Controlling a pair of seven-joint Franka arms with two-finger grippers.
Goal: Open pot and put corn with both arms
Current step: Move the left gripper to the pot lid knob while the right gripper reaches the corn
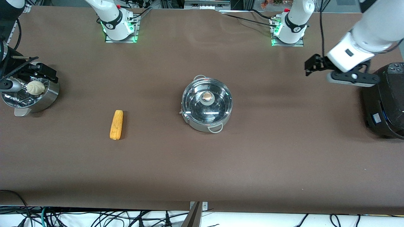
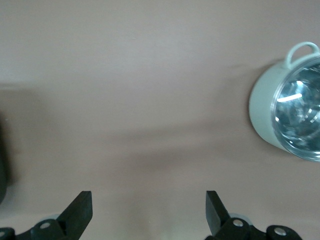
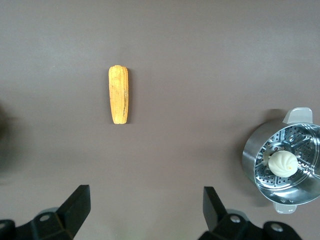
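Note:
The shiny steel pot (image 1: 193, 122) stands mid-table with its glass lid (image 1: 221, 104) on and the tan knob (image 1: 207, 96) on top. The pot's edge also shows in the left wrist view (image 2: 260, 107). The yellow-orange corn (image 1: 116, 124) lies flat on the table, toward the right arm's end from the pot; it also shows in the right wrist view (image 3: 118, 94). My left gripper (image 1: 311, 66) (image 2: 148, 200) is open and empty, up over bare table beside the black cooker. My right gripper (image 1: 44, 72) (image 3: 146, 197) is open and empty, up over the steamer pot.
A perforated steel steamer pot (image 1: 47, 97) (image 3: 250, 155) with a white bun (image 1: 35, 87) (image 3: 283, 162) stands at the right arm's end. A large black cooker (image 1: 386, 101) stands at the left arm's end. Brown table (image 1: 202, 164) lies between them.

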